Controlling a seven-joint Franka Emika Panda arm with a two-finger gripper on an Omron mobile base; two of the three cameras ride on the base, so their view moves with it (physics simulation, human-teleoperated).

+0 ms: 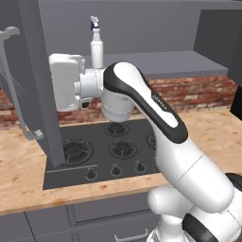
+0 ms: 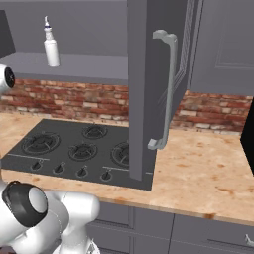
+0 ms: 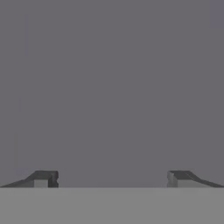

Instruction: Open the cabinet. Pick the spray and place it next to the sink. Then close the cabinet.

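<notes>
Open grey cabinet (image 2: 149, 74), spray (image 1: 96, 45) upright on its shelf.

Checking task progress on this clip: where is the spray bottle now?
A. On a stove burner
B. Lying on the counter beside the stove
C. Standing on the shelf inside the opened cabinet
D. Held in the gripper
C: the spray stands upright on the cabinet shelf, above the stove, with its door swung open.

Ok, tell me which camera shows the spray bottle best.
The right base view: the spray bottle stands whole and unblocked on the open cabinet's shelf. In the left base view, the bottle has its base hidden behind the robot's wrist. The hand view faces a plain grey surface between the wide-open fingertips.
</notes>
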